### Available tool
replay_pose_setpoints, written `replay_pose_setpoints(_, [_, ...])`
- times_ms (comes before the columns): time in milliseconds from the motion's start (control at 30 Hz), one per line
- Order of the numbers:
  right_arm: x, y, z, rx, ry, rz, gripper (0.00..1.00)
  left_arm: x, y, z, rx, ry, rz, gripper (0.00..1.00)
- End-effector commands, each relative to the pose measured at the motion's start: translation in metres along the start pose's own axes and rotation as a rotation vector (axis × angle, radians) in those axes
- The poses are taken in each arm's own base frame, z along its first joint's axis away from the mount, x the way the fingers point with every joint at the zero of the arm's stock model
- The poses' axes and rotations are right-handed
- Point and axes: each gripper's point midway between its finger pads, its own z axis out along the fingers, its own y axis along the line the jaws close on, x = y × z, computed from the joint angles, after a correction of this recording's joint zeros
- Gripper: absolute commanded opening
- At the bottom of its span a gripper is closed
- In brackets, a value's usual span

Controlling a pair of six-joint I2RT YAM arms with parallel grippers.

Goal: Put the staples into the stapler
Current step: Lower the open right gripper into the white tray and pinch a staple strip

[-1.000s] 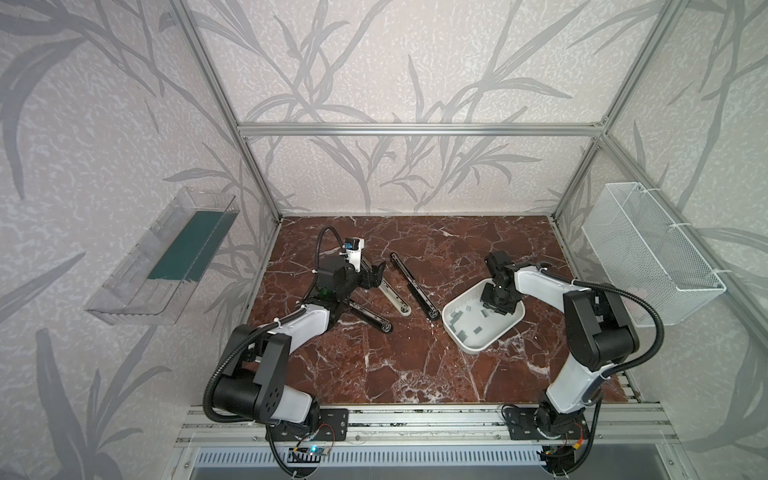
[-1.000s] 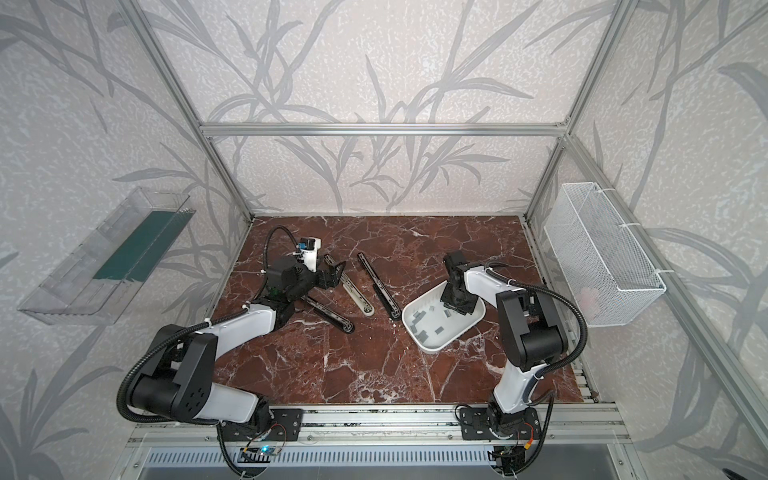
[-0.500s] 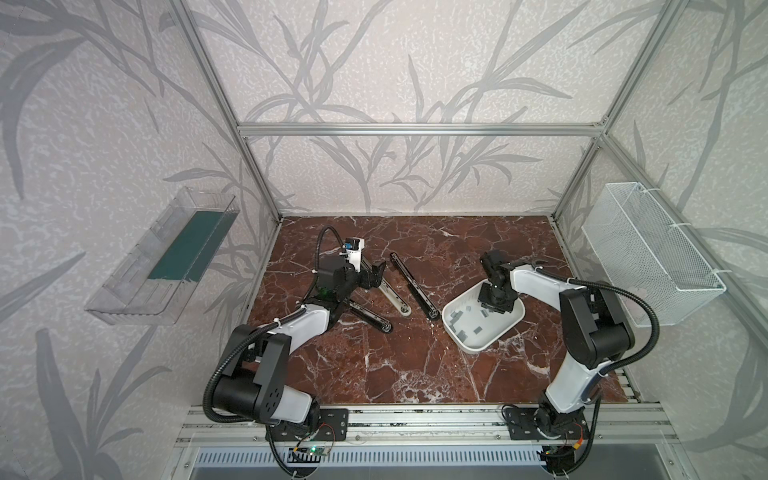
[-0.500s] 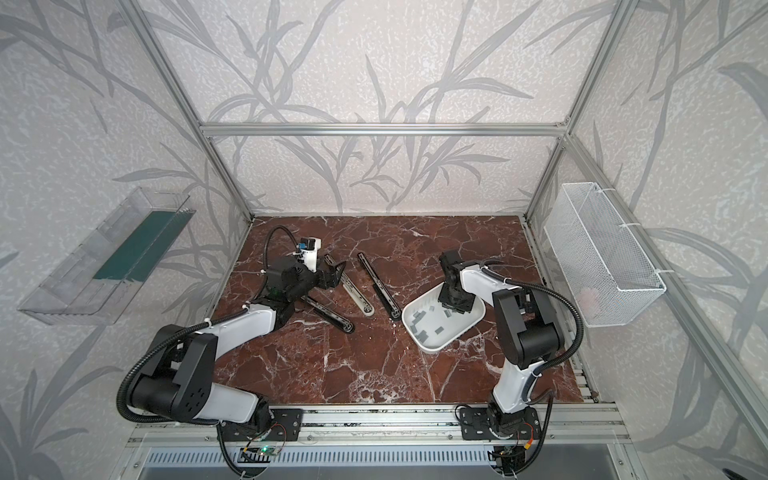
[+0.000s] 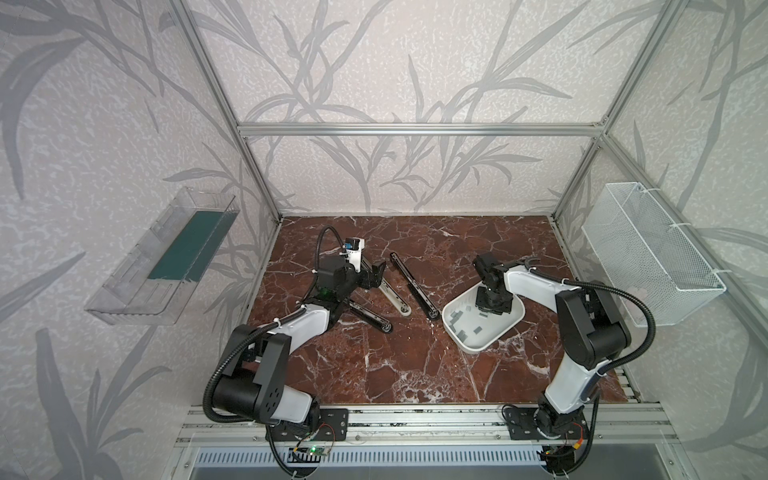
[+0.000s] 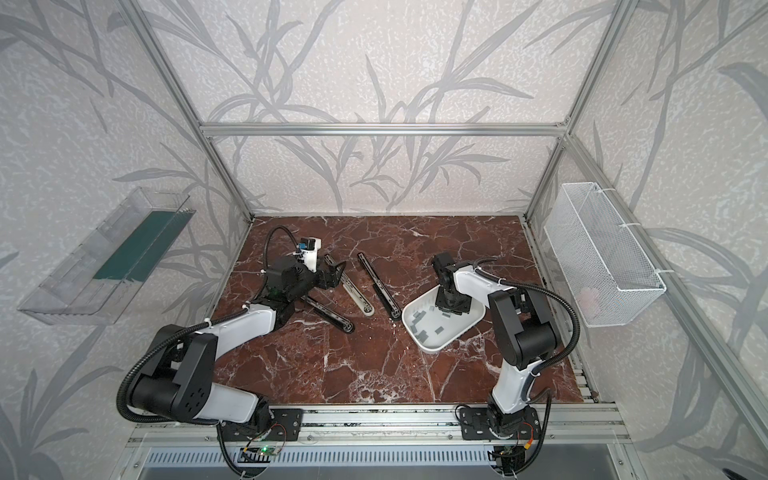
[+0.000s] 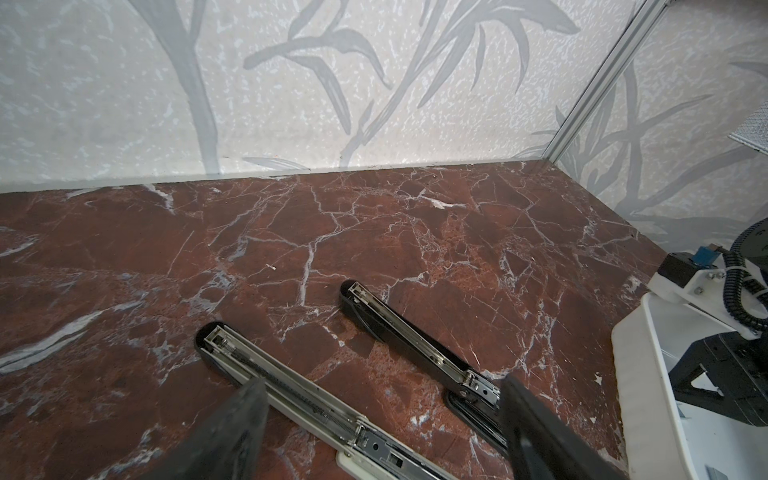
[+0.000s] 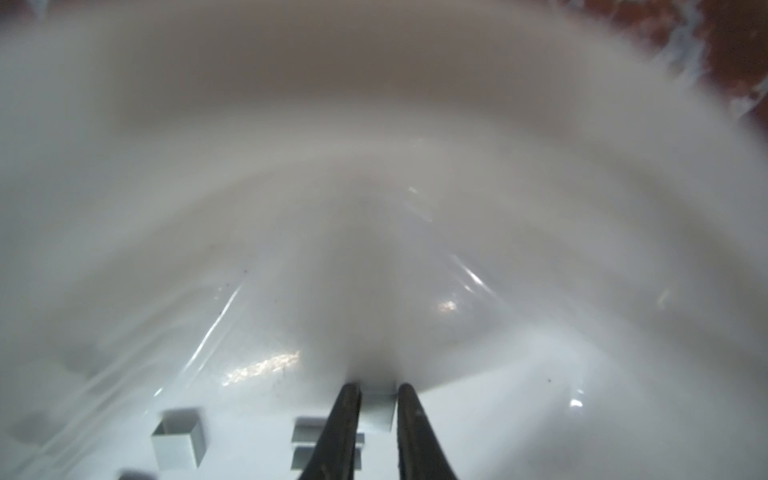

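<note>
One staple strip (image 8: 377, 412) lies between the right claw's fingers.

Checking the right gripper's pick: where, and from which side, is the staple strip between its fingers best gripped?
Pinch the staple strip across its two opposite upright sides, coming down from above. It is a small channel lying flat on the white tray floor, so only those sides offer faces to squeeze. The right gripper is still closing on them.

No readable text, label, brand or number appears on the staplers (image 7: 307, 397), staples (image 8: 178, 442) or white tray (image 5: 498, 330).
</note>
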Motion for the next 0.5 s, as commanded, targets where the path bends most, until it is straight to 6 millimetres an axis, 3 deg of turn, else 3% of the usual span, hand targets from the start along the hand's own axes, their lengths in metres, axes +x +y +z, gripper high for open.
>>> replay_pose_setpoints(0, [0.001, -0.007, 0.004, 0.042, 0.016, -0.012, 0.24, -0.010, -0.005, -0.003, 0.017, -0.020, 0.028, 0.88])
replay_pose_setpoints(467, [0.004, -0.005, 0.017, 0.032, 0.015, -0.008, 0.20, -0.013, -0.006, -0.006, 0.020, -0.027, 0.031, 0.88])
